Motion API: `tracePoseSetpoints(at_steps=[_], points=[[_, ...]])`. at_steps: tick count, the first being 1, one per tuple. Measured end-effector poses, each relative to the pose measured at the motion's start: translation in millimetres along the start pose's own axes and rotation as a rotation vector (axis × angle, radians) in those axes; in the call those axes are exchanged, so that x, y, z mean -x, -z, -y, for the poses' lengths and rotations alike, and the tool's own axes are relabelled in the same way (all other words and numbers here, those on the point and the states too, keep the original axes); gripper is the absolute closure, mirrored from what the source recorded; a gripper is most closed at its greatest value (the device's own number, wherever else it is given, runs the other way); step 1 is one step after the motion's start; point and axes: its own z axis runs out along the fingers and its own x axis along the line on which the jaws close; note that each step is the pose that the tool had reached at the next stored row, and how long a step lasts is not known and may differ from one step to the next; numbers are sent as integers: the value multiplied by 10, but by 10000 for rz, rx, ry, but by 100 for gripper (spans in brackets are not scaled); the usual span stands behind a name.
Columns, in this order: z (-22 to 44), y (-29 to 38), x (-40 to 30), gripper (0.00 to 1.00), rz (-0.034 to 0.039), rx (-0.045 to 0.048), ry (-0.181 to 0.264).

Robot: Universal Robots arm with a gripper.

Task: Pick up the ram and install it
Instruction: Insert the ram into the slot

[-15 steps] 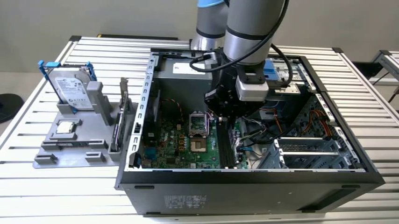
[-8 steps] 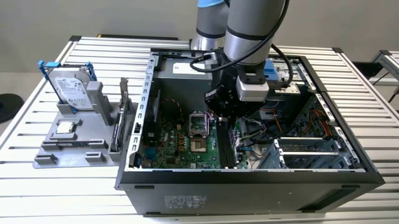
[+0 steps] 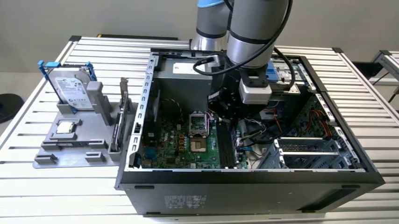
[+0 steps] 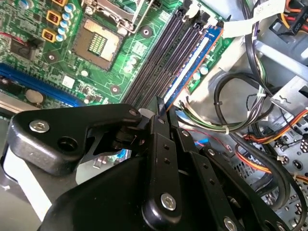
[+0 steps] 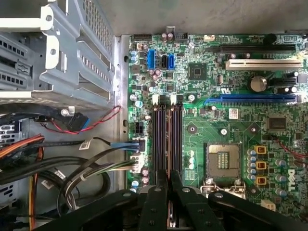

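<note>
Reaching down into the open computer case (image 3: pixel 249 175), my gripper (image 5: pixel 168 185) hangs just above the green motherboard (image 5: pixel 231 139), with its black fingers (image 5: pixel 155 199) drawn in close together. Between their tips, in the first wrist view, runs a thin edge-on strip that looks like the ram (image 5: pixel 169 144), lying along the dark memory slots (image 5: pixel 161 134) directly beneath me; I take it that I have it pinched, though the edge is too thin for me to be sure. In the second wrist view the ram (image 4: pixel 190 67) shows as a narrow blue stick stretching away from my fingertips beside the black slots (image 4: pixel 161 57). The bare processor socket (image 5: pixel 223 161) sits just to one side of my fingers, and a bundle of cables (image 5: pixel 82 168) lies on the other side. Well away from me, outside the case, a grey tray (image 3: pixel 74 140) holds the hard drive (image 3: pixel 72 91) upright.
</note>
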Motion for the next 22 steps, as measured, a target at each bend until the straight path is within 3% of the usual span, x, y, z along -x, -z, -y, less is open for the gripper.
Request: tracePoseSetpoints(at_steps=[5, 12, 19, 22], points=[[5, -48, -38, 100, 2, 0, 1], [16, -171, -70, 100, 3, -16, 0], [11, -256, -92, 100, 8, -255, -5], [9, -267, -96, 100, 9, -259, -5]])
